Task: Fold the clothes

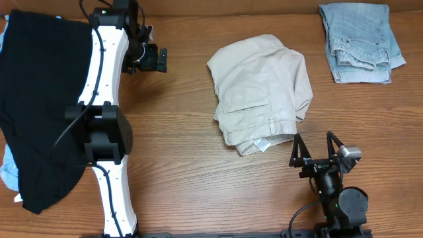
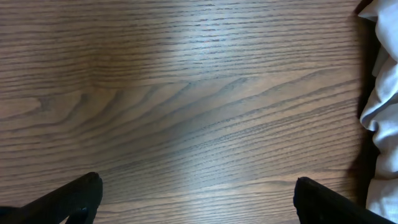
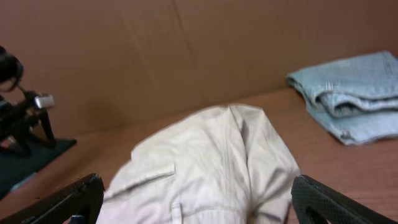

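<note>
**OVERHEAD**
- desk (image 1: 198, 178): wood-grain top; both arms based at near edge.
- khaki shorts (image 1: 261, 92): folded bundle, mid-desk, a bit toward far edge; waistband w/ white label (image 1: 262, 144) faces near edge.
- black garment (image 1: 39, 99): spread along left edge, from far-left corner down toward near edge; left arm (image 1: 106, 79) overlaps its right side in view.
- denim shorts (image 1: 360, 39): folded, far-right corner, well apart from khaki.
- left claw (image 1: 155, 58): near far edge, left of khaki & apart from it, over bare wood.
- right claw (image 1: 313, 136): by near edge, right of ctr; fingers spread in a V, nothing btwn; khaki lies just left of & beyond tips, not touching.

**LEFT WRIST**
- left claw (image 2: 198, 182): fingers wide apart at bottom of view, empty; bare wood under.
- pale cloth (image 2: 382, 93): creased, at right side of view, clear of both fingers; can't tell which garment.

**RIGHT WRIST**
- right claw (image 3: 196, 182): fingers spread wide, gripping nothing.
- khaki shorts (image 3: 211, 155): straight ahead of claw, seen btwn the two fingers; contact can't be told here.
- denim shorts (image 3: 354, 93): ahead & to right, by far edge.
- left arm (image 3: 18, 118): dark parts at left of view, blurred.
- brown wall (image 3: 186, 50): behind far edge.
</note>
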Controlling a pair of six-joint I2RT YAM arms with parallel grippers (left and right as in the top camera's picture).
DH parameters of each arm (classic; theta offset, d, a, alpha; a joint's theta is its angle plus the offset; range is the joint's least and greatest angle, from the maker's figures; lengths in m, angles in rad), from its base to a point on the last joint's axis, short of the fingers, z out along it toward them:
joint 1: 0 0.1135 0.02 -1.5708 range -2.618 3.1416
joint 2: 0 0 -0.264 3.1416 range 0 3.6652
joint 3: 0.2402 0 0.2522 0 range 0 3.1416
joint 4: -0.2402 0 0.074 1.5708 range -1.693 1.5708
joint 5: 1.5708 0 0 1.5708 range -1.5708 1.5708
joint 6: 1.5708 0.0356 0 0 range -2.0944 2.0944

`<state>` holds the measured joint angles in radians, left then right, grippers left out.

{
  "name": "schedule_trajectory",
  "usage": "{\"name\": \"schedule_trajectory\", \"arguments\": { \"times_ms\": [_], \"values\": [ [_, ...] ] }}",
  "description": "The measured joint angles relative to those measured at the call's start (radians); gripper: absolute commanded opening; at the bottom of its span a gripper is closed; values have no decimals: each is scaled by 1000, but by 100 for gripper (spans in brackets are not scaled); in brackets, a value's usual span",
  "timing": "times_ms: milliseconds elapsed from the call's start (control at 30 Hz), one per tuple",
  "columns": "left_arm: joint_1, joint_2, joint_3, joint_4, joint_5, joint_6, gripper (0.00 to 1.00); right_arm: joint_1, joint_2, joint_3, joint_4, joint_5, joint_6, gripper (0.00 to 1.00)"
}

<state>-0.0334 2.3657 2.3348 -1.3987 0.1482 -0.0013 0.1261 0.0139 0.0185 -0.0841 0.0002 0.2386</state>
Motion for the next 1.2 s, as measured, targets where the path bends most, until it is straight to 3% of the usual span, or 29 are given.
{"name": "schedule_trajectory", "arguments": {
  "times_ms": [867,1067,1200],
  "values": [
    [-2,-17,-1,0,0,0,100,0,0,0,-6,0,0,100],
    [-20,-260,-22,71,0,0,100,0,0,0,-5,0,0,100],
    [-24,-605,-177,370,10,0,100,-1,0,0,-5,0,0,100]
  ]
}}
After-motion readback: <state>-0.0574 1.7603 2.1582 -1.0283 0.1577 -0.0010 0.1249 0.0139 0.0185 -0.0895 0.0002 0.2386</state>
